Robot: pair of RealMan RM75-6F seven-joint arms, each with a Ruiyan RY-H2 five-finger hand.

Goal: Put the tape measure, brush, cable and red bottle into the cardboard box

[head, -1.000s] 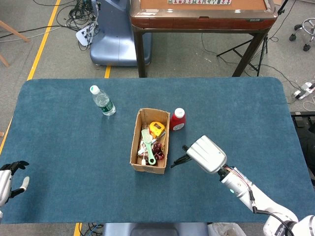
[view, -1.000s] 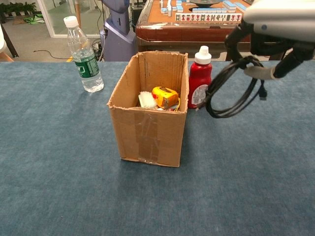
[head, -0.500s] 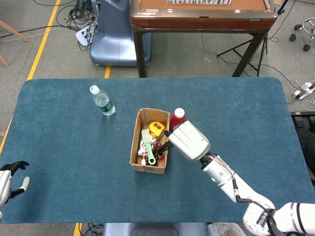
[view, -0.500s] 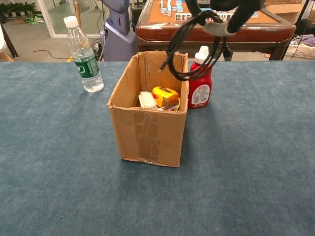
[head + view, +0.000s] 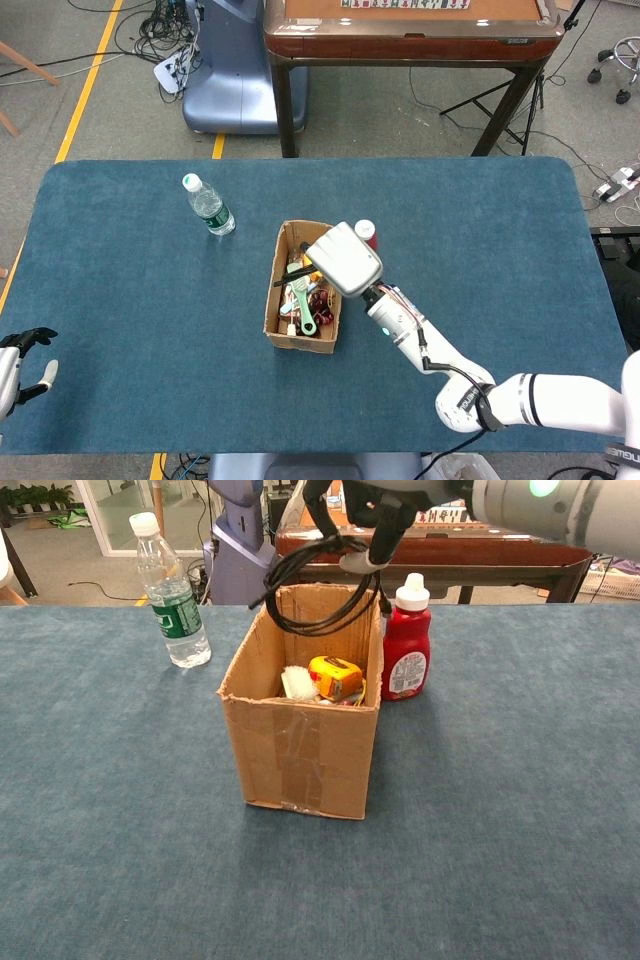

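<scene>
The open cardboard box [image 5: 279, 316] [image 5: 300, 755] stands mid-table. Inside lie the yellow tape measure [image 5: 335, 677] and the green brush [image 5: 302, 301], whose white bristles [image 5: 298, 683] show in the chest view. My right hand [image 5: 343, 259] [image 5: 385, 500] hangs over the box's far end and grips the coiled black cable [image 5: 315, 585], which dangles above the opening. The red bottle [image 5: 406, 640] [image 5: 366, 231] stands upright just right of the box, partly hidden behind my right hand in the head view. My left hand [image 5: 20, 365] rests open at the table's near left edge.
A clear water bottle [image 5: 208, 206] [image 5: 170, 595] stands upright left of and behind the box. Blue cloth covers the table [image 5: 130, 290]. A wooden table [image 5: 410, 25] and a blue machine base [image 5: 228, 70] stand beyond the far edge.
My right hand has carried the cable leftwards from right of the box, past the red bottle, to above the box opening. The left hand has stayed put.
</scene>
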